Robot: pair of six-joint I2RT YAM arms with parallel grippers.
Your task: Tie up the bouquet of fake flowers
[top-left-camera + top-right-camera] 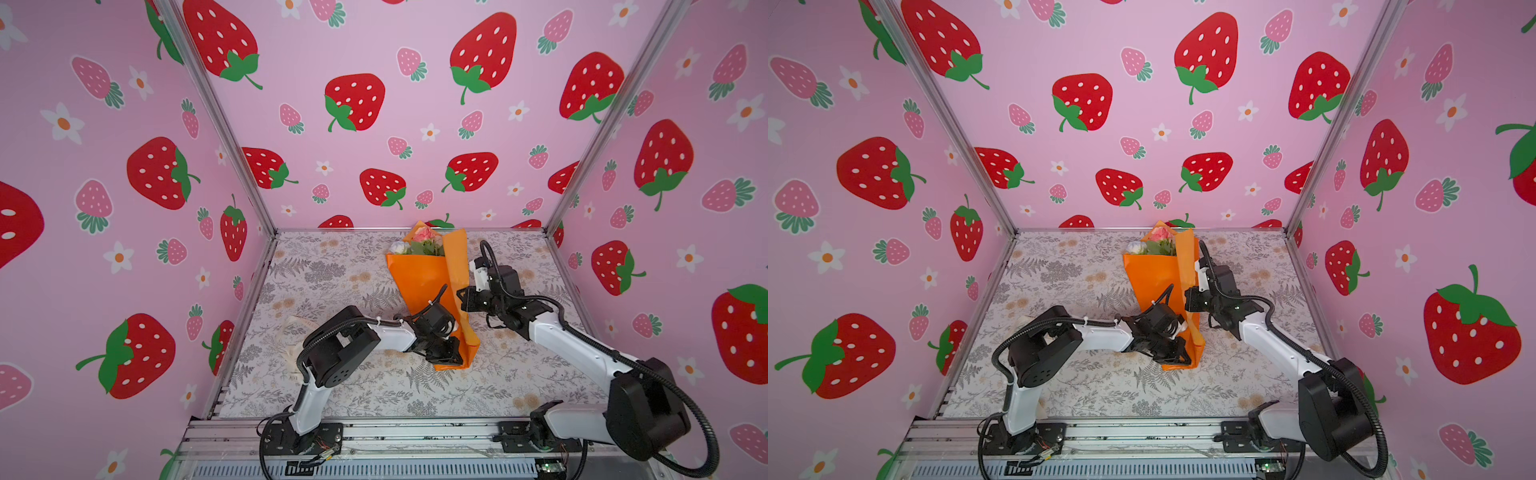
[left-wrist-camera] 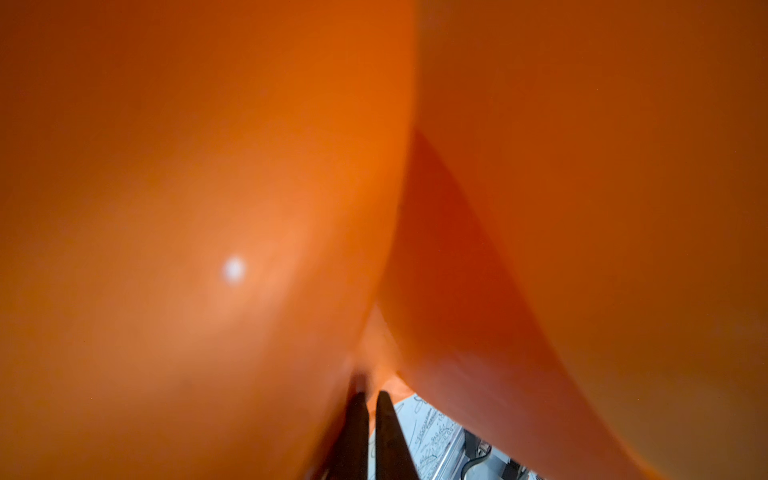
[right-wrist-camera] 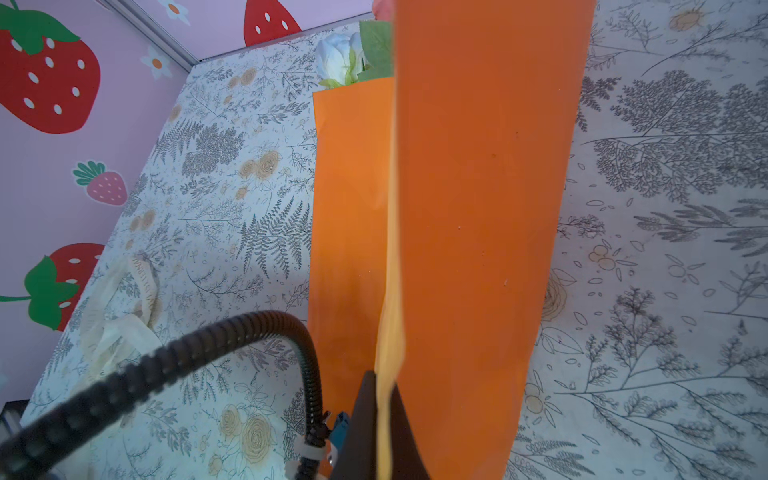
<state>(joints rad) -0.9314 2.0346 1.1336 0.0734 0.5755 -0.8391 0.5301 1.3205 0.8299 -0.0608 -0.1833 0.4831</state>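
Right fingers (image 3: 363,424) clenched on raised flap of orange wrapping paper (image 3: 478,208); left fingers (image 2: 357,432) clamped on its lower end. Bouquet of fake flowers (image 1: 419,244) inside paper, rear-centre counter (image 1: 332,270). Cream ribbon (image 3: 124,299) print unreadable.

Two robot arms (image 1: 390,332) (image 1: 573,345), one bouquet of fake flowers (image 1: 422,243), one sheet of orange wrapping paper (image 1: 419,282) and one cream ribbon (image 3: 141,286) share one floral-print table (image 1: 332,266).

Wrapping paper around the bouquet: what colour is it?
The wrapping paper is plain orange, clearest in the right wrist view.
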